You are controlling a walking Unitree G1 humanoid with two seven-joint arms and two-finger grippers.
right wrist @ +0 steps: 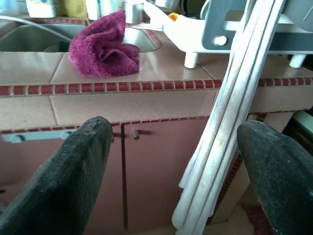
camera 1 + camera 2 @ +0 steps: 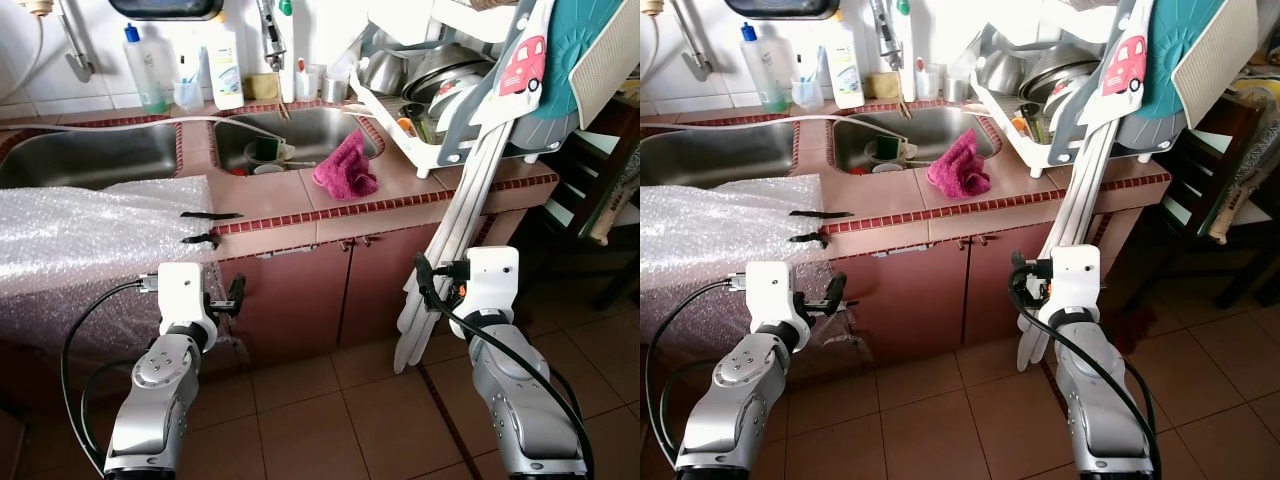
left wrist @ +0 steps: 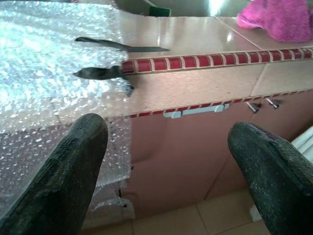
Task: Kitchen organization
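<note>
Left eye view has both the left gripper (image 3: 166, 166) and the right gripper (image 1: 173, 169) spread wide and empty low in the frame, the left by the bubble wrap and the right by the white poles, both away from the pink cloth (image 2: 346, 168) lying at the sink (image 2: 320, 135) edge, upper centre.

We see a home kitchen: tiled counter (image 2: 400, 190) with steel double sink (image 2: 300, 130) at upper centre, dish rack (image 2: 420, 100) upper right, detergent bottles (image 2: 225, 65) behind.
</note>
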